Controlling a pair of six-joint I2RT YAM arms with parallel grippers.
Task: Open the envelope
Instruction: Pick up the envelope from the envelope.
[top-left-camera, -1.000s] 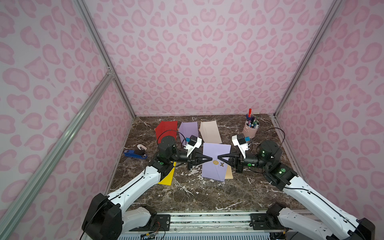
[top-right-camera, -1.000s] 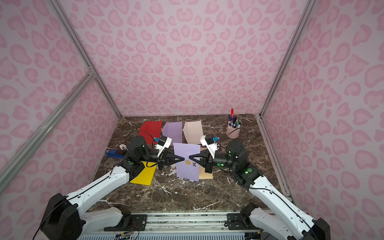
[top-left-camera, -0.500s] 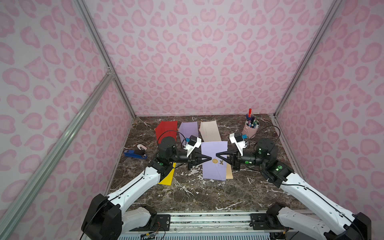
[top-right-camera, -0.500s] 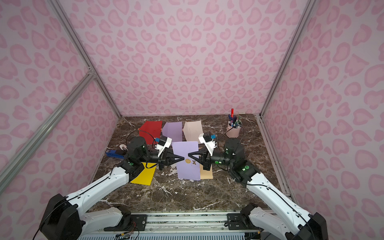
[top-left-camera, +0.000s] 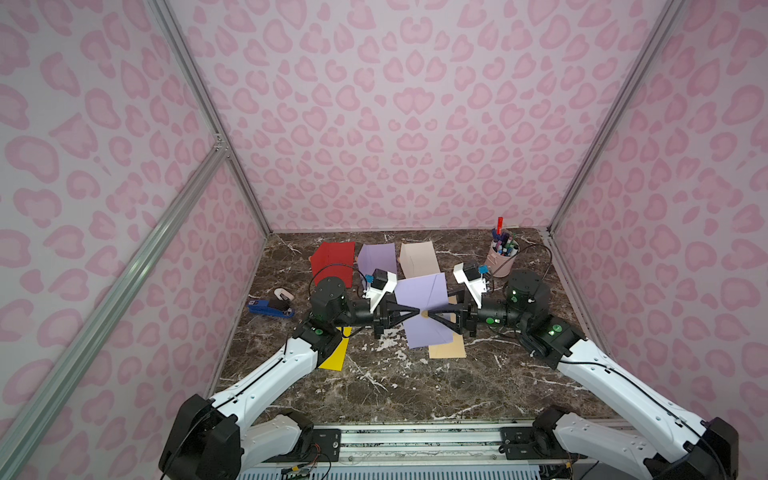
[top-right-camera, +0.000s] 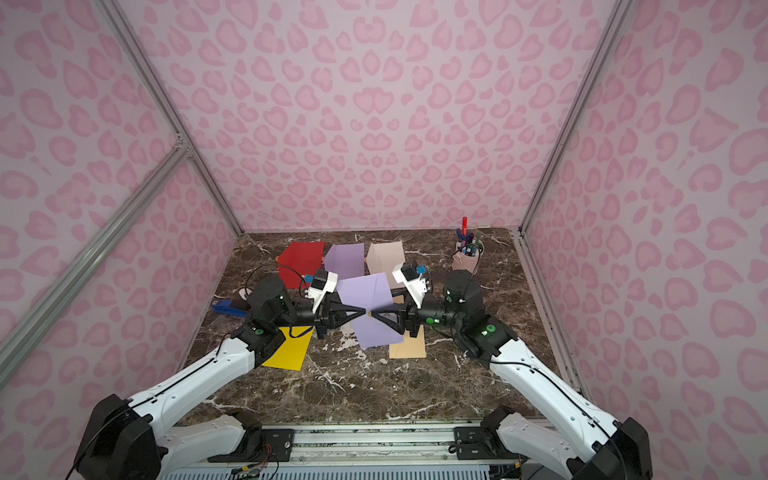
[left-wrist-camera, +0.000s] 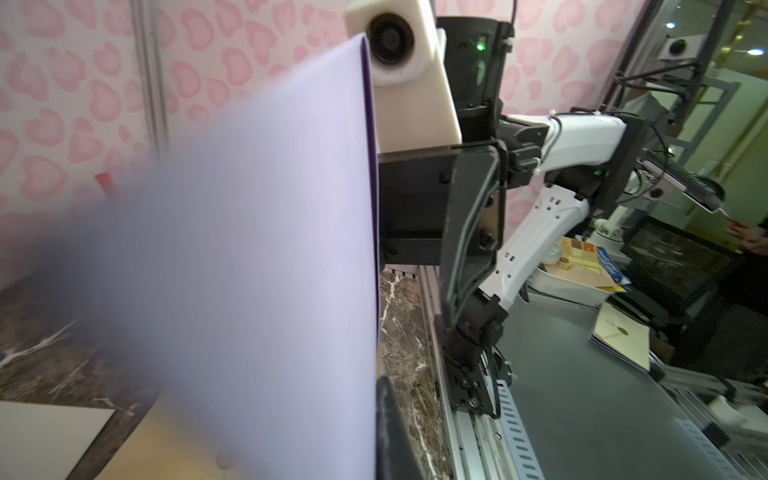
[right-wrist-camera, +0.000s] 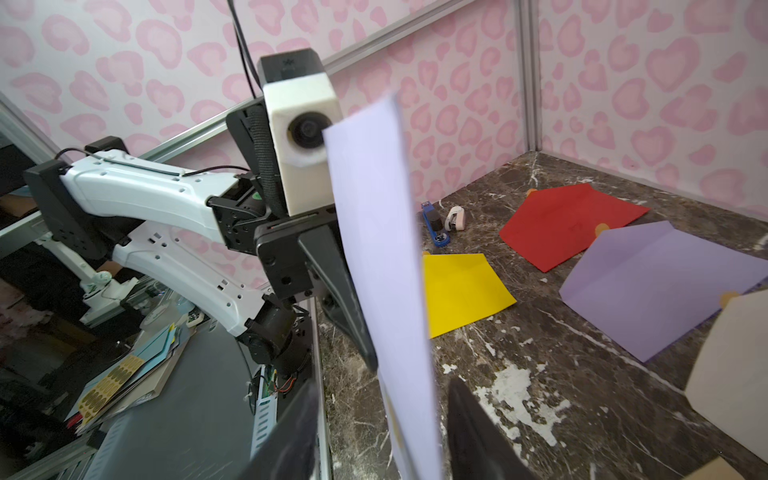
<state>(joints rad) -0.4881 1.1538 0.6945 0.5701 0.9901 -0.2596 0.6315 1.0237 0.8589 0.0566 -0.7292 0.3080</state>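
Note:
A lavender envelope (top-left-camera: 419, 297) (top-right-camera: 370, 297) hangs edge-up above the middle of the marble table. My left gripper (top-left-camera: 417, 312) (top-right-camera: 364, 311) comes in from the left and is shut on it near a small gold seal. In the left wrist view the envelope (left-wrist-camera: 270, 249) fills the frame beside the left gripper (left-wrist-camera: 376, 436). My right gripper (top-left-camera: 431, 313) (top-right-camera: 373, 312) faces it from the right and is open. In the right wrist view the envelope (right-wrist-camera: 382, 249) runs down between the right gripper (right-wrist-camera: 382, 411) fingers (right-wrist-camera: 461, 403) without touching them.
Flat on the table (top-left-camera: 395, 386) lie a red envelope (top-left-camera: 332, 262), a second lavender one (top-left-camera: 377, 257), a beige one (top-left-camera: 417, 257), a yellow one (top-left-camera: 334, 353) and a tan one (top-left-camera: 446, 349). A pen cup (top-left-camera: 500, 259) stands back right; a blue stapler (top-left-camera: 270, 308) lies at the left.
The right gripper was shut at the envelope's seal and has now opened its jaws. Both grippers and the held envelope have shifted slightly to the left and back.

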